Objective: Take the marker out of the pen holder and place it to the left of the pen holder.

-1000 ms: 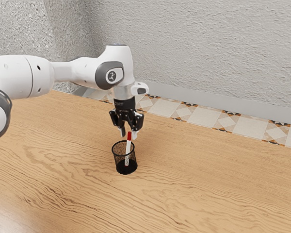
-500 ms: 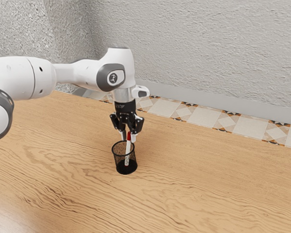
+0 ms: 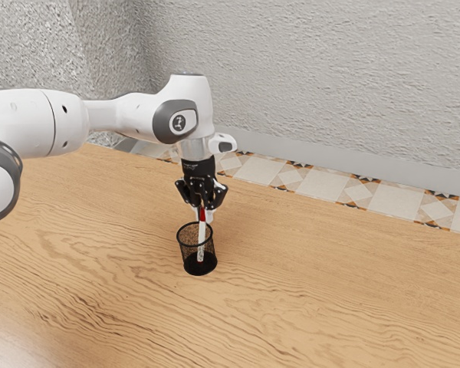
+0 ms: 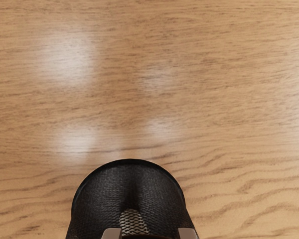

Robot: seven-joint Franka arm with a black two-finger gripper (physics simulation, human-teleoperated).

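Black mesh pen holder (image 3: pixel 186 254) | marker (image 3: pixel 202 236) inside | claw (image 3: pixel 203 218) gripping it

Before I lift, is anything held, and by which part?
The gripper is shut on the marker by its red cap; its white barrel reaches into the pen holder.

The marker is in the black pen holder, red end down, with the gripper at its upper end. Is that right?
Not quite: in the exterior view the marker has its red end up, not down. It is in the black pen holder, with the gripper at its upper end.
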